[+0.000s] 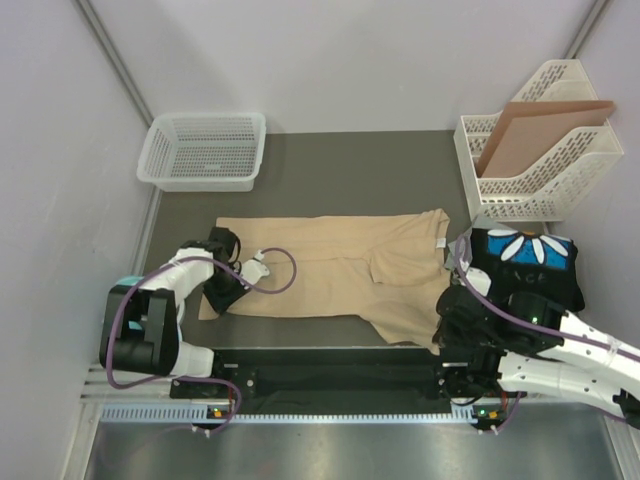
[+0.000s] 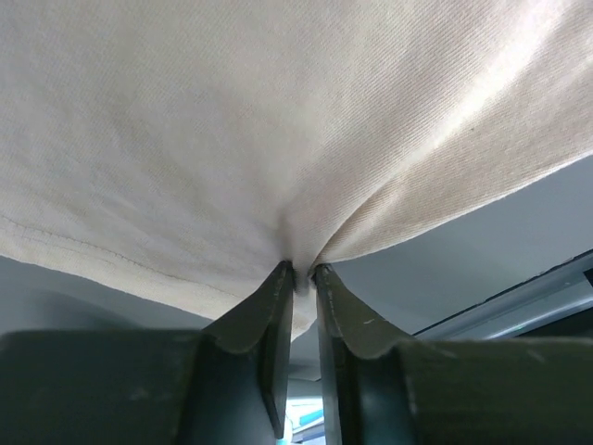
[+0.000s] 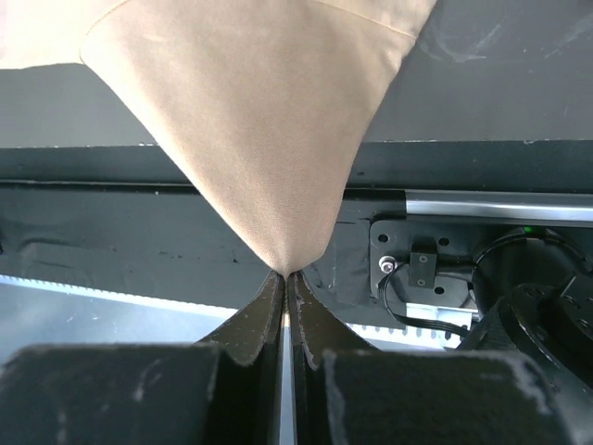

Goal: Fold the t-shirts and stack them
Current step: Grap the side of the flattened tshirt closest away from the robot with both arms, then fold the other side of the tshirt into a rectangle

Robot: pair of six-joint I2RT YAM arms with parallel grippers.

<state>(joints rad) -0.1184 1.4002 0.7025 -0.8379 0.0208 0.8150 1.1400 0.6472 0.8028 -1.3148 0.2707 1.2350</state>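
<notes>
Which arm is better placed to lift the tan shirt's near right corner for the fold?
Right. The right gripper is shut on that corner of the tan t-shirt; the left gripper pinches its left end.

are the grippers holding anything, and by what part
Both pinch the tan t-shirt: left gripper near its hemmed left edge, right gripper at its near-right tip.

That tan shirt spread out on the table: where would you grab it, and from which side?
By its edge, at the left end and the near right corner, coming in low from the arms' side. The tan shirt lies mostly flat on the table, so only its thin rim offers a bite. The left pincer and right pincer each pinch a fold there.
</notes>
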